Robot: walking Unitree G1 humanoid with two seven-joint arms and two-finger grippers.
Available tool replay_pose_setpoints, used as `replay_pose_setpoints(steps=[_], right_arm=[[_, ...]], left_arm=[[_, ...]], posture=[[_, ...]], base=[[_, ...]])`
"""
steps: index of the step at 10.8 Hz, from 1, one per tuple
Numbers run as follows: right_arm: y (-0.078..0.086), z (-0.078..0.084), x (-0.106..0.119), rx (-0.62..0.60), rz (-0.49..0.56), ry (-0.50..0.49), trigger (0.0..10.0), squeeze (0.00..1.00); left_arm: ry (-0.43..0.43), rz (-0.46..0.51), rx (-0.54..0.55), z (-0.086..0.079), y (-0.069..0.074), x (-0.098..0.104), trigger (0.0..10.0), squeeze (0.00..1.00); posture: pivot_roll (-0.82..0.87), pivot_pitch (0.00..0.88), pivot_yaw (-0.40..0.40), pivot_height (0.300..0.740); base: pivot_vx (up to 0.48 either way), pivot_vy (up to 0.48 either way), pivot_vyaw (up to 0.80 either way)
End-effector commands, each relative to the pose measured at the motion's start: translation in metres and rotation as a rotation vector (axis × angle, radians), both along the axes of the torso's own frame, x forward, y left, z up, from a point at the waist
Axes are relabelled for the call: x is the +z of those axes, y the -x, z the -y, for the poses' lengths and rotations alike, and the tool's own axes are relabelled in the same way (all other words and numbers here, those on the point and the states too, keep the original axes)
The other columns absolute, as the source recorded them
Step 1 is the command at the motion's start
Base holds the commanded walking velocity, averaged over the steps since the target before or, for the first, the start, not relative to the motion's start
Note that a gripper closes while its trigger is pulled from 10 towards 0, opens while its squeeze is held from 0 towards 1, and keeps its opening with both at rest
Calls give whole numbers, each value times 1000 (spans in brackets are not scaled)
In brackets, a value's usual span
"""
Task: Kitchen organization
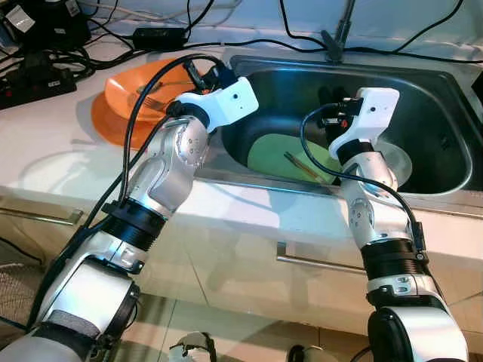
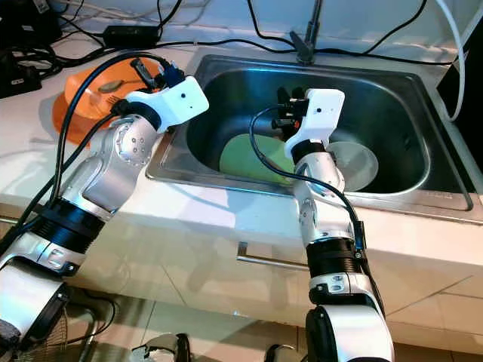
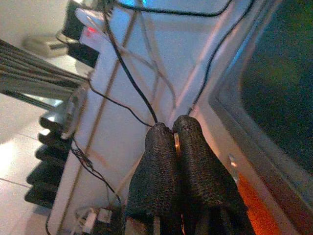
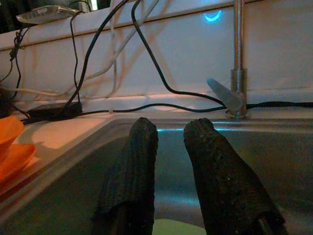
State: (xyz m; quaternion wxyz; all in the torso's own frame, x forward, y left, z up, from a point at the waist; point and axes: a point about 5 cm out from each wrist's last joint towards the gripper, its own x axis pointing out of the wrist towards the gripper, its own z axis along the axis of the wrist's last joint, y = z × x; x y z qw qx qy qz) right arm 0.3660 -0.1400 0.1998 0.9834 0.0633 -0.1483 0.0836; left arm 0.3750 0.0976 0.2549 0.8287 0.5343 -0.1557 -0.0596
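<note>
My left gripper [image 3: 173, 128], fingers pressed together on nothing, hovers at the sink's [image 1: 445, 98] far-left rim; just beside it on the counter [image 1: 45, 143] sit the stacked orange plates [image 1: 113, 105], a fork [image 1: 155, 102] lying on them. My right gripper [image 4: 171, 129], fingers a little apart and empty, hangs inside the basin facing the faucet [image 4: 237, 63]; beneath it I see a green plate [image 1: 275, 154] carrying chopsticks [image 1: 302, 166], a clear bowl [image 2: 358, 162] beside it.

text: none legible | labels: none | numbers: none
</note>
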Motion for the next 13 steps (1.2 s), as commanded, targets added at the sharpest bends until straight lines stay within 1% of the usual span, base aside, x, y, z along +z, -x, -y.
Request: replay_pose_setpoints(steps=[1, 2, 3, 4, 5, 6, 7, 8, 9, 10, 11, 12, 13], right_arm=[[-2, -2, 3, 9, 2, -7, 10000, 0], [-2, -2, 3, 9, 2, -6, 10000, 0], [-2, -1, 2, 6, 1, -5, 10000, 0], [-2, -1, 2, 6, 2, -3, 10000, 0], [-2, -1, 1, 5, 2, -3, 10000, 0], [-1, -2, 1, 9, 4, -2, 10000, 0], [-1, -2, 1, 13, 7, -2, 10000, 278], [-1, -1, 1, 15, 6, -3, 10000, 1000], [-1, 0, 1, 20, 9, -1, 10000, 1000], [0, 1, 2, 27, 13, 12, 10000, 1000], [1, 0, 2, 67, 18, 31, 10000, 1000], [5, -2, 0, 130, 27, 96, 10000, 1000], [7, -3, 0, 175, 34, 127, 10000, 1000]], left_arm=[[15, 124, -51, 7, 6, 27, 10000, 0], [18, 166, -106, 14, 10, 34, 10000, 0], [63, 230, -239, 31, 22, 42, 10000, 0], [131, 231, -324, 40, 29, 43, 10000, 0], [243, 204, -404, 43, 30, 41, 10000, 0], [406, 164, -506, 47, 36, 42, 10000, 0], [530, 153, -597, 52, 47, 51, 10000, 0], [651, 135, -651, 51, 51, 57, 10000, 0], [752, 98, -705, 50, 52, 59, 10000, 0], [808, 53, -732, 50, 52, 58, 10000, 0], [860, 2, -748, 48, 51, 51, 10000, 0], [907, -53, -746, 45, 49, 41, 10000, 0], [925, -86, -757, 44, 50, 38, 10000, 0]], posture=[[127, 76, 0, 740], [128, 75, 0, 740], [126, 72, 2, 740], [125, 68, 4, 740], [123, 65, 5, 740], [122, 61, 7, 740], [122, 56, 8, 740], [122, 53, 11, 740], [120, 51, 12, 740], [118, 48, 16, 740], [117, 47, 17, 740], [112, 47, 20, 740], [110, 51, 24, 740]], base=[[0, 0, 0], [0, 0, 0], [0, 0, 0], [0, 0, 0], [0, 0, 0], [0, 0, 0], [0, 0, 0], [0, 0, 0], [0, 0, 0], [0, 0, 0], [0, 0, 0], [0, 0, 0], [0, 0, 0]])
